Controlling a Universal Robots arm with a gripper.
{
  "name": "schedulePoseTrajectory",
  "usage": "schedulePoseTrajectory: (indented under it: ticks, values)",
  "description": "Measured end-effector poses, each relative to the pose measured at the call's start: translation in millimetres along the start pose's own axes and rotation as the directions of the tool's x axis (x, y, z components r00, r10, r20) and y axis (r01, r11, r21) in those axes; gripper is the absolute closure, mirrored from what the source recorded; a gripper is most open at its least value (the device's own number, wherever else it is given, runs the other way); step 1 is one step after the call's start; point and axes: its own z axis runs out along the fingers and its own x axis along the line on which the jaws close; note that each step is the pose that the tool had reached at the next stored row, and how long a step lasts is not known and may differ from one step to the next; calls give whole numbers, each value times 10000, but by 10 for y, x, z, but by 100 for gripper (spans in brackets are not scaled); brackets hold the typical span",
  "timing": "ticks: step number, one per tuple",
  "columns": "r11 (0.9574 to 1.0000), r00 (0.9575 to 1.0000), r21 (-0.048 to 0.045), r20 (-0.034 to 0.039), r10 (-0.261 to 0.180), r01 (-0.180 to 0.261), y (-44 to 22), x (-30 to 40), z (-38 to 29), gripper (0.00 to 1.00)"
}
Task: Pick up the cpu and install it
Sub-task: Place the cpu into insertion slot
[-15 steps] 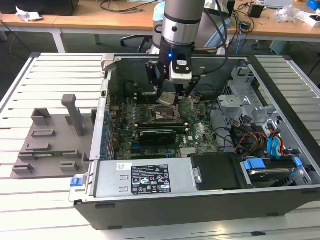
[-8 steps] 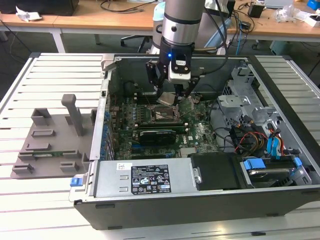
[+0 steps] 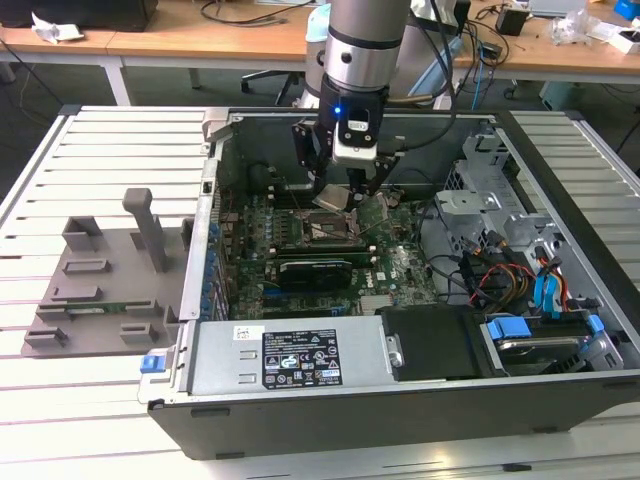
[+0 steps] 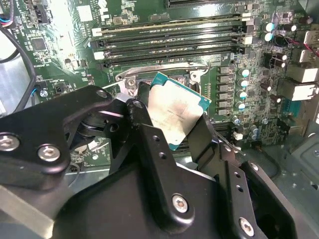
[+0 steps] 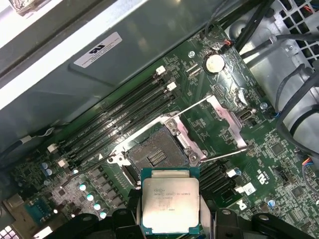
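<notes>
The cpu (image 5: 170,200), a small flat square chip with a silvery top and pale green edge, hangs tilted in my gripper (image 5: 170,219), which is shut on its two sides. In the exterior view the gripper (image 3: 340,195) holds the cpu (image 3: 333,198) inside the open computer case (image 3: 180,400), a little above the motherboard. The socket (image 5: 153,157) lies open just beyond the chip, its metal load plate (image 5: 222,117) swung back. In the second wrist view the cpu (image 4: 177,112) sits between the black fingers (image 4: 142,119), over the socket area.
Memory slots (image 5: 124,119) run alongside the socket. A black card (image 3: 315,270) sits in front of it. Drive cages and bundled cables (image 3: 510,280) fill the case on the exterior view's right. A grey plastic tray with upright posts (image 3: 100,280) rests on the slatted table at the left.
</notes>
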Motion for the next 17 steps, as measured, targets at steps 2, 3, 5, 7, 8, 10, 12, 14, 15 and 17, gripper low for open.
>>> schedulePoseTrajectory:
  ticks: [2,3,5,7,8,10,12,14,15,17]
  values:
    - [9999,9999,5,-4,110,-110,0,0,1,45]
    - [9998,9998,6,-8,194,-194,0,0,2,45]
    - [9996,9996,5,-15,296,-296,0,0,3,45]
    - [9991,9991,3,-25,419,-419,0,0,4,45]
    - [9990,9990,3,-27,453,-453,0,0,5,45]
    - [9985,9985,2,-33,554,-554,0,0,6,45]
    - [9979,9979,0,-41,650,-650,1,0,7,45]
    - [9972,9972,1,-47,743,-743,1,0,8,45]
    - [9969,9969,0,-50,784,-784,1,0,8,45]
    - [9963,9963,0,-55,859,-859,1,0,9,45]
